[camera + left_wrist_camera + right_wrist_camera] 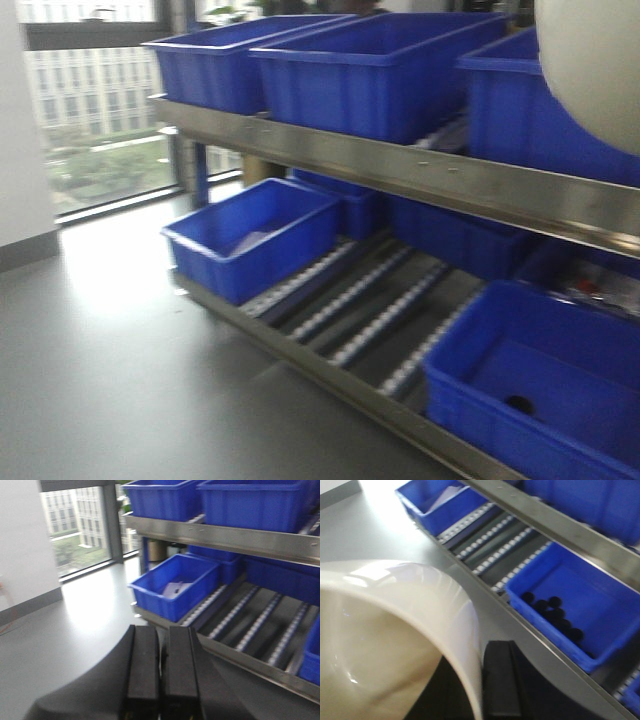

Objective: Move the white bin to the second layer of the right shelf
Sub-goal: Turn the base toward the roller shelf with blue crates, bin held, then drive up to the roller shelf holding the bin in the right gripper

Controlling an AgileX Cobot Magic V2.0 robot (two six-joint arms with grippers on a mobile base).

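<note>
The white bin (395, 630) fills the lower left of the right wrist view, glossy and cream-white, mouth toward the camera. My right gripper (476, 682) is shut on its rim: one black finger (501, 680) lies outside the wall, the other is inside. In the front view the bin (595, 60) hangs at the top right, in front of the upper crates. The shelf layer with bare roller lanes (370, 300) slopes below it, behind a flat steel lip (300, 355). My left gripper (162, 630) is shut and holds nothing, above the floor in front of the rack.
Blue crates (370, 70) line the upper level. On the roller level stand a blue crate (255, 235) at the left, holding paper, and another (575, 600) at the right, holding black balls. Grey floor (100, 380) and a window (95, 120) lie to the left.
</note>
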